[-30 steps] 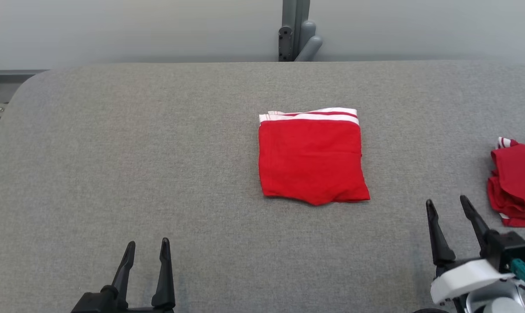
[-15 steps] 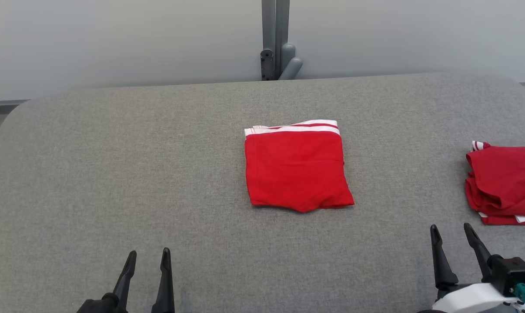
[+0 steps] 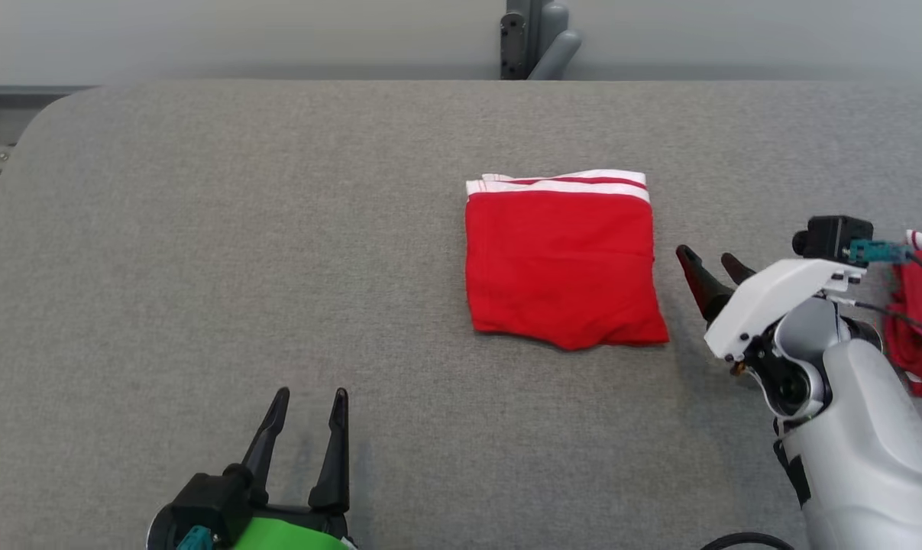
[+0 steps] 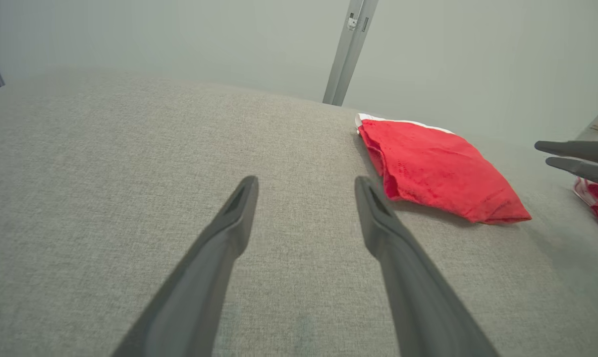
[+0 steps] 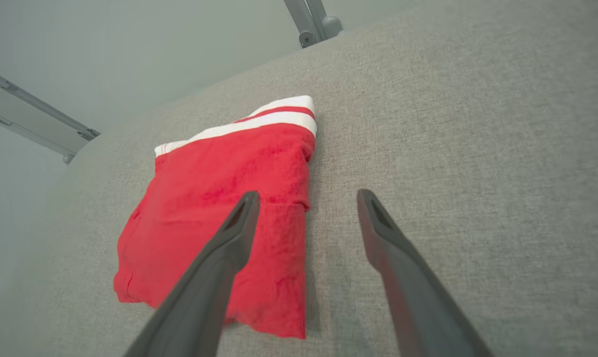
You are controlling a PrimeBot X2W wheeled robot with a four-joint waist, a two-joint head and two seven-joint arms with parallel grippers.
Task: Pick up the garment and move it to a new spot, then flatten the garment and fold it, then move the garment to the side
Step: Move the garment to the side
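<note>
Garment (image 3: 564,263): red, folded square, white stripes at the far edge; laid flat at the middle of the table (image 3: 201,229).
Right gripper (image 3: 705,255): held just right of the garment, fingers apart, nothing gripped.
Left gripper (image 3: 311,393): near left, well apart from the garment, fingers spread, empty.
Second red cloth (image 3: 915,328): seen at the right edge.

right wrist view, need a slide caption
Open right gripper near the folded red garment on the grey table
</note>
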